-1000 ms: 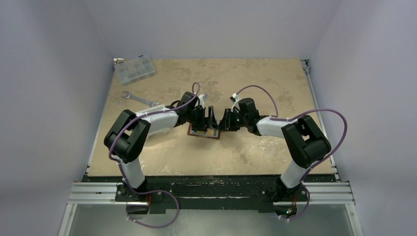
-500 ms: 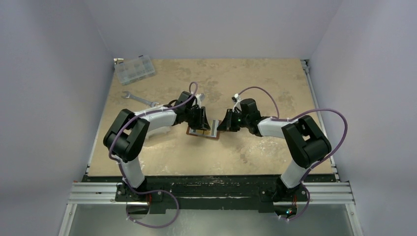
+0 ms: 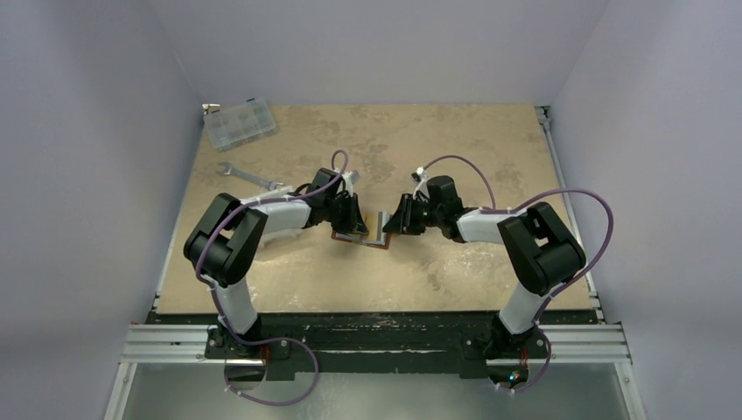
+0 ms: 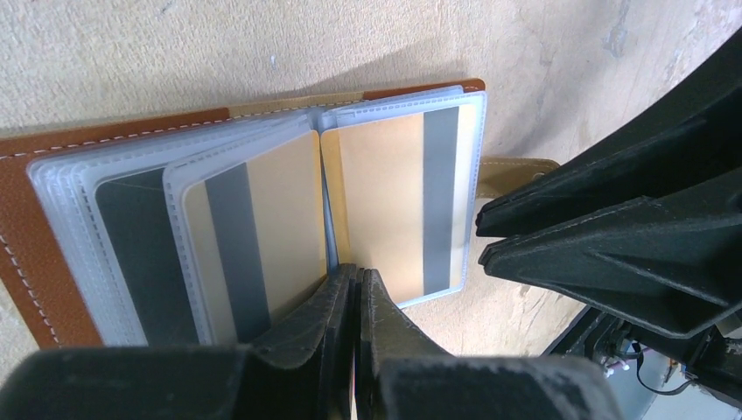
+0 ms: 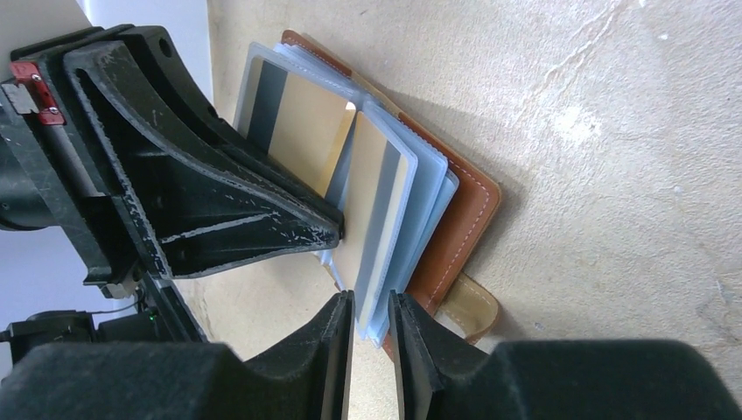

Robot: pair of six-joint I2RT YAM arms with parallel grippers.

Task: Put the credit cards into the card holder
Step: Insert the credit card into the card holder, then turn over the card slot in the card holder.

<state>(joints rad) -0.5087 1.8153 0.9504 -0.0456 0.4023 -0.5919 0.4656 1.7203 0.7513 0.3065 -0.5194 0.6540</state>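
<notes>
- Left wrist view shows the left pincer with its fingers pressed together, their tips at the fold of the open card holder. Whether a clear sleeve is caught between them cannot be told.
- Two orange-yellow credit cards with grey stripes sit in clear sleeves, one on either side of that pincer's tip.
- The right pincer is part open at the free edge of several clear sleeves. The brown cover lies just behind it on the surface.
- In the top external view, both pincers face each other closely over the card holder. A wrench and a clear box lie beyond the left pincer.
</notes>
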